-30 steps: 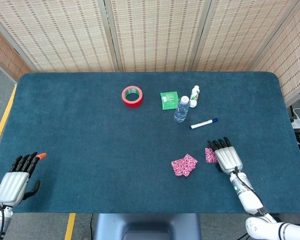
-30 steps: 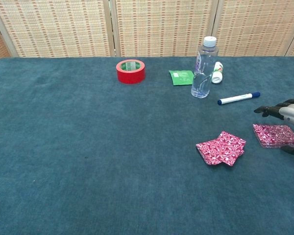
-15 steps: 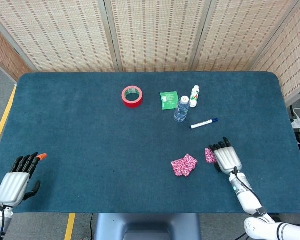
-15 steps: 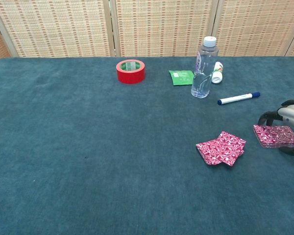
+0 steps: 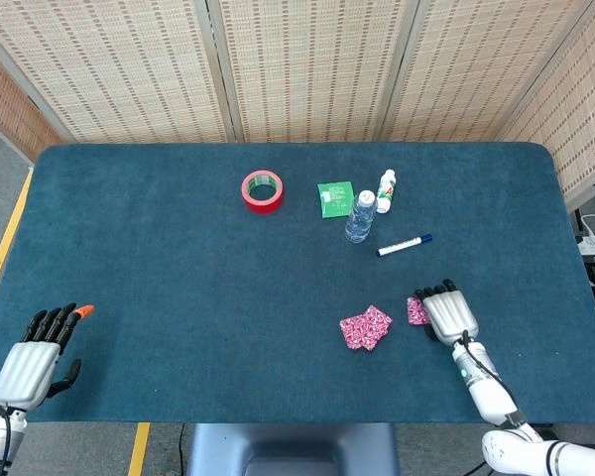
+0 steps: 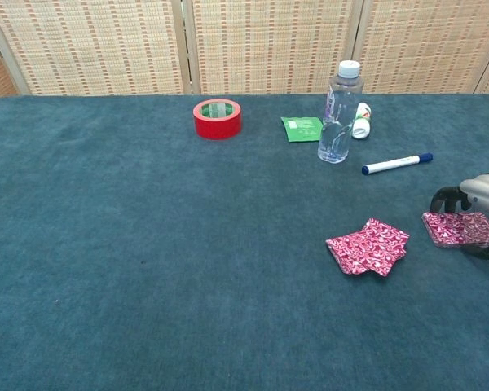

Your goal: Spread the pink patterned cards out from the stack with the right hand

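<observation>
A small stack of pink patterned cards (image 6: pixel 459 229) lies on the blue table near its right side, and it also shows in the head view (image 5: pixel 416 310). My right hand (image 5: pixel 449 313) lies over it. Its fingers (image 6: pixel 445 195) curl down onto the stack's far edge and the thumb sits at the near edge, so the hand grips the stack. A few pink cards (image 6: pixel 367 246) lie fanned out to the left, apart from the stack. My left hand (image 5: pixel 32 359) hovers above the table's front left corner with its fingers apart and holds nothing.
Behind the cards lie a blue-capped marker (image 6: pixel 396 164), a clear water bottle (image 6: pixel 340 114), a small white bottle (image 6: pixel 360 120), a green packet (image 6: pixel 302 128) and a red tape roll (image 6: pixel 218 119). The table's right edge (image 5: pixel 581 288) is well away from my right hand.
My right hand's fingers have curled down from stretched out onto the far edge of the card stack, and the hand has drawn slightly back. The left hand has not moved.
</observation>
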